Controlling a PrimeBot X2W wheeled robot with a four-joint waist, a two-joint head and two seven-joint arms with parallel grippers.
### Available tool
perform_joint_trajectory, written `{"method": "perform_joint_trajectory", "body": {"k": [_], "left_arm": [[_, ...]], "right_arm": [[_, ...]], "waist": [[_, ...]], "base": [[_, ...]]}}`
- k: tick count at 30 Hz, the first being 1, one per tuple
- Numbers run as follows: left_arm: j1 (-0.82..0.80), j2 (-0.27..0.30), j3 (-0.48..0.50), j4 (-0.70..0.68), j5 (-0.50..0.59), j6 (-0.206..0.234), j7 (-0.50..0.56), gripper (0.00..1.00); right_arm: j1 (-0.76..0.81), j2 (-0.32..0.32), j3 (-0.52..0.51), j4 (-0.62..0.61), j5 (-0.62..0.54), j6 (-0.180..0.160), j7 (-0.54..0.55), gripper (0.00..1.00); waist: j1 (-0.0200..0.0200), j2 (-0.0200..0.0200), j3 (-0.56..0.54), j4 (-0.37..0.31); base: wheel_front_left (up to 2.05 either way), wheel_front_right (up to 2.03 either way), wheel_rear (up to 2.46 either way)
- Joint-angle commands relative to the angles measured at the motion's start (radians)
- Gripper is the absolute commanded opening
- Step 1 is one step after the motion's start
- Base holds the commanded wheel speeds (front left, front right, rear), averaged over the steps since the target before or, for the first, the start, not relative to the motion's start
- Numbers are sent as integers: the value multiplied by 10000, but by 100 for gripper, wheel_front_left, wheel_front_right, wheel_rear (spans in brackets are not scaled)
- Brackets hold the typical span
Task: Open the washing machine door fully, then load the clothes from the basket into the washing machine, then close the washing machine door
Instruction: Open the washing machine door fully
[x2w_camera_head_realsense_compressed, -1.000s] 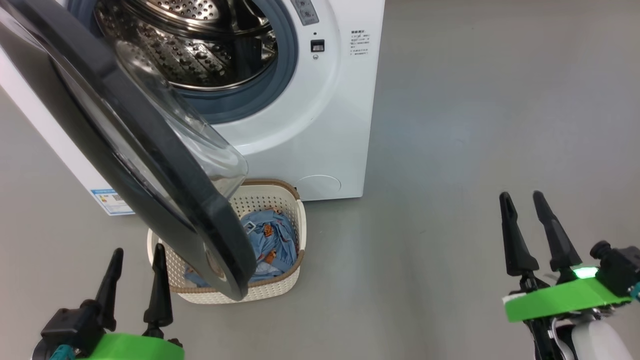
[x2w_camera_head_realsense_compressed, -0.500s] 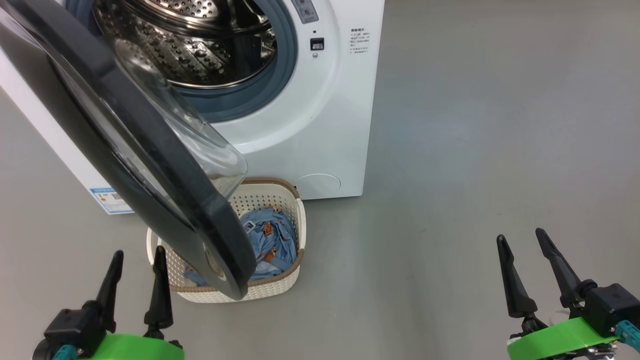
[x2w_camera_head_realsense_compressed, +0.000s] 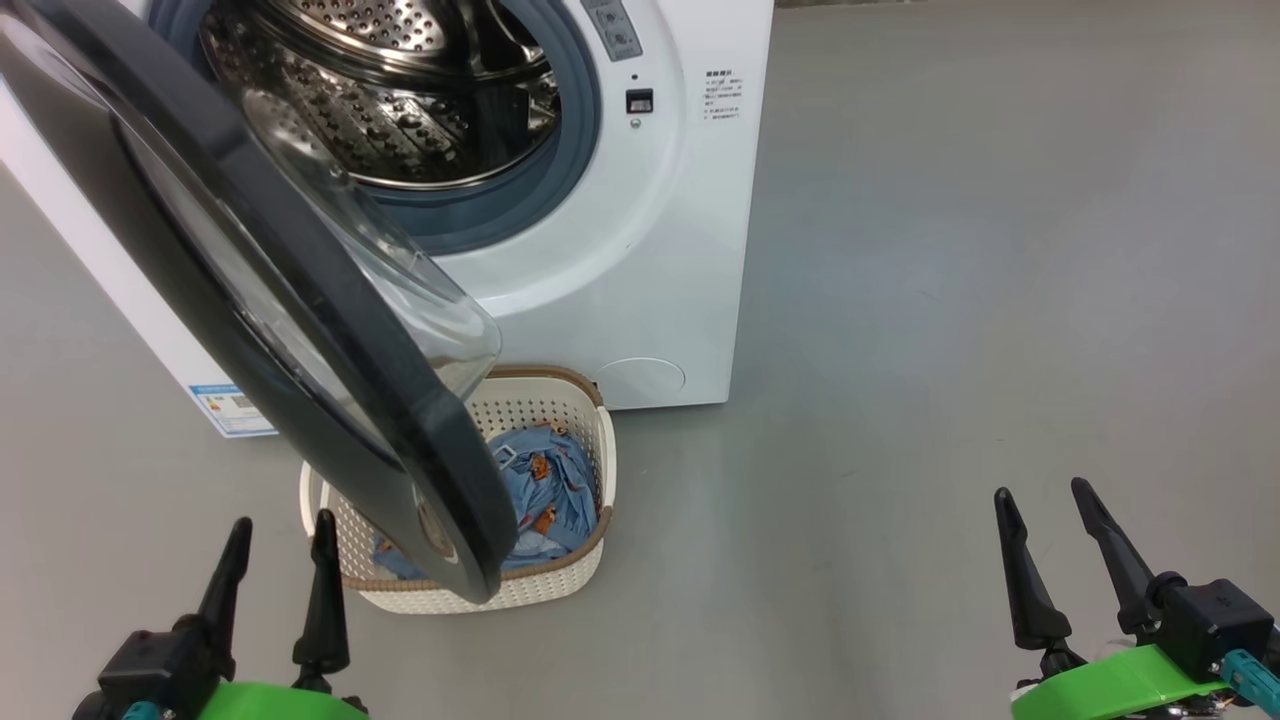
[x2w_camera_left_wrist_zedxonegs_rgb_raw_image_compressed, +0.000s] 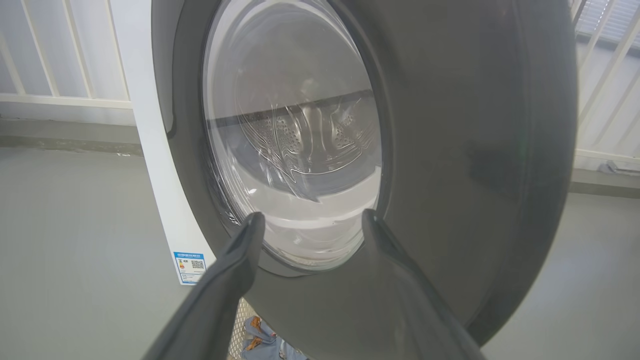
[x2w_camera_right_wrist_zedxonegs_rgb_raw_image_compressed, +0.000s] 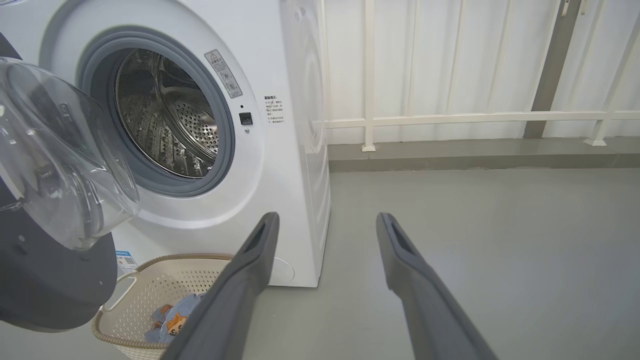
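The white washing machine (x2w_camera_head_realsense_compressed: 640, 260) (x2w_camera_right_wrist_zedxonegs_rgb_raw_image_compressed: 280, 165) stands ahead with its steel drum (x2w_camera_head_realsense_compressed: 400, 90) showing. Its washing machine door (x2w_camera_head_realsense_compressed: 300, 330) (x2w_camera_left_wrist_zedxonegs_rgb_raw_image_compressed: 450, 150), black-framed with a clear glass bowl, hangs partly open and overhangs the cream basket (x2w_camera_head_realsense_compressed: 590, 560) (x2w_camera_right_wrist_zedxonegs_rgb_raw_image_compressed: 150, 290) on the floor before the machine. Light-blue clothes (x2w_camera_head_realsense_compressed: 550, 490) (x2w_camera_right_wrist_zedxonegs_rgb_raw_image_compressed: 172, 320) with orange prints lie in the basket. My left gripper (x2w_camera_head_realsense_compressed: 280, 535) (x2w_camera_left_wrist_zedxonegs_rgb_raw_image_compressed: 310, 217) is open, low at the left, just short of the door's outer face. At the lower right my right gripper (x2w_camera_head_realsense_compressed: 1040, 495) (x2w_camera_right_wrist_zedxonegs_rgb_raw_image_compressed: 327, 217) is open over bare floor, holding nothing.
Grey floor (x2w_camera_head_realsense_compressed: 950, 300) stretches wide to the right of the machine. A white railing (x2w_camera_right_wrist_zedxonegs_rgb_raw_image_compressed: 450, 120) and a low kerb run behind it. A blue label (x2w_camera_head_realsense_compressed: 232, 408) sits low on the machine's left side.
My right gripper has dropped lower toward the bottom of the head view and stays open. The head view has shifted slightly. Door, basket and left gripper stand as before.
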Motion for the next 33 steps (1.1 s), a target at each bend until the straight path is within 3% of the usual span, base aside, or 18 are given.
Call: {"method": "perform_joint_trajectory", "body": {"k": [1, 17, 18, 19, 26, 33], "left_arm": [[-107, 129, 306, -203, 141, 4, -63, 100], [-133, 129, 219, -229, 156, -6, -63, 100], [-128, 129, 189, -191, 137, -7, -63, 44], [-126, 129, 155, -151, 117, -8, -63, 0], [-349, 129, 218, -416, -94, -13, -63, 0], [-868, 129, 408, -1868, -33, 26, -63, 0]], "right_arm": [[-5, -67, 214, -201, -133, 16, -72, 100], [-78, 16, 178, 36, -165, 16, -72, 100], [-87, 19, 186, 46, -171, 16, -72, 100], [-98, 23, 189, 54, -169, 16, -72, 100], [-153, 52, 210, 144, -79, 16, -72, 100], [-230, 61, 275, 251, -66, 16, -72, 100]], "waist": [[0, 0, 6, 4], [0, 0, 106, 63], [0, 0, 114, 67], [0, 0, 123, 70], [0, 0, 148, 103], [0, 0, 146, 135]], "base": [[0, 0, 0], [0, 0, 0], [0, 0, 0], [0, 0, 0], [0, 0, 0], [0, 0, 0]]}}
